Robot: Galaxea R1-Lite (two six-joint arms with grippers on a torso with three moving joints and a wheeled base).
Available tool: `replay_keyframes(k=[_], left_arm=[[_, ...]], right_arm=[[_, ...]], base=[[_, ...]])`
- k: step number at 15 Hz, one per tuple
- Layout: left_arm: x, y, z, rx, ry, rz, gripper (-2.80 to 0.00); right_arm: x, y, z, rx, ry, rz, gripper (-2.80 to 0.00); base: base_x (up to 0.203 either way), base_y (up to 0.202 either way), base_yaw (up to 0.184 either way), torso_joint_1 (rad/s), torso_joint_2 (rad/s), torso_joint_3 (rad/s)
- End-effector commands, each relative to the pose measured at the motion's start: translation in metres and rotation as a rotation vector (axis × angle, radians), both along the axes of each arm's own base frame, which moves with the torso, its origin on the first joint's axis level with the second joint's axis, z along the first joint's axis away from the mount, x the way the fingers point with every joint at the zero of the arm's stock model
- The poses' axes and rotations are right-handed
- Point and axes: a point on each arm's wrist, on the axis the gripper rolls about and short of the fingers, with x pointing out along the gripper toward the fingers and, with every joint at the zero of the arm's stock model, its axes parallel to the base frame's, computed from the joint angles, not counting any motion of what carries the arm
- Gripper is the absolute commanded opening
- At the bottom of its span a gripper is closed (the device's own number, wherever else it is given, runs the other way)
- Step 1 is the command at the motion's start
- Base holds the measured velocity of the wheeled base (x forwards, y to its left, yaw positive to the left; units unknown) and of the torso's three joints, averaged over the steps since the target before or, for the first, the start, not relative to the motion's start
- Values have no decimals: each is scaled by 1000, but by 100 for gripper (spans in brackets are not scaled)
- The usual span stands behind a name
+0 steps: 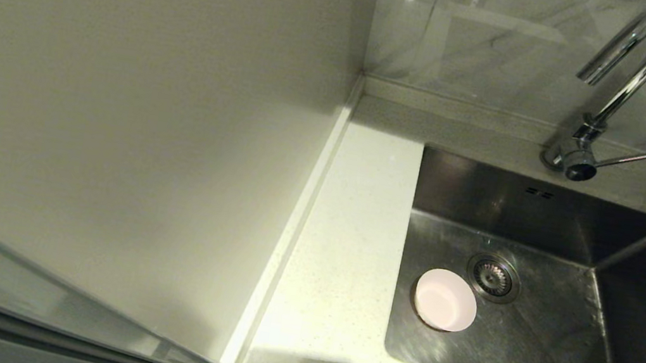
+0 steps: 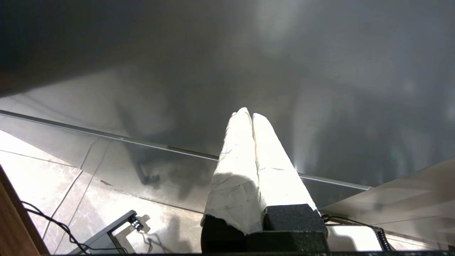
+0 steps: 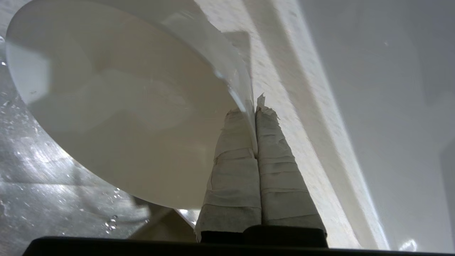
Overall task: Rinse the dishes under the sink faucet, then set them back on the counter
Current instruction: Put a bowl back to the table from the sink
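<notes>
A pink bowl (image 1: 445, 300) sits in the steel sink (image 1: 536, 341) beside the drain, set in the speckled table (image 1: 342, 223). The right pincer (image 3: 255, 106) is clamped on a pale bowl's (image 3: 117, 103) rim; the left pincer (image 2: 247, 114), fingers together, hangs over tiled floor (image 2: 42, 170).

Plain matte wall panel (image 1: 134, 115) on the left, meeting a glossy marbled backsplash (image 1: 496, 47) in the corner. Below, in the left wrist view, pale veined floor tiles (image 2: 46, 185) with black cables (image 2: 53, 227), brightly lit, beside a wooden edge (image 2: 14, 217).
</notes>
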Motion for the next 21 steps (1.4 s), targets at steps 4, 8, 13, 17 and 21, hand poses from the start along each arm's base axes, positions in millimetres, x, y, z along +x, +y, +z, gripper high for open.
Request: replay_keyframes(k=[4, 8, 13, 17, 21], left_arm=[[0, 0, 0, -1, -3, 1, -280], [0, 0, 0, -1, -3, 1, -280], [0, 0, 0, -1, -3, -1, -280], [0, 0, 0, 1, -3, 1, -280], [0, 0, 0, -1, -3, 1, -280]], right_arm=[[28, 3, -12, -6, -6, 55, -280], [36, -1, -10, -63, -23, -12, -280], [37, -1, -6, -85, -43, -20, 0], [29, 5, 25, -194, -147, -36, 0], [1, 51, 81, -299, -283, 81, 0]], base=[[0, 0, 0, 0, 0, 0], [0, 0, 0, 0, 0, 0], [0, 0, 0, 0, 0, 0], [0, 0, 0, 0, 0, 0], [0, 0, 0, 0, 0, 0]])
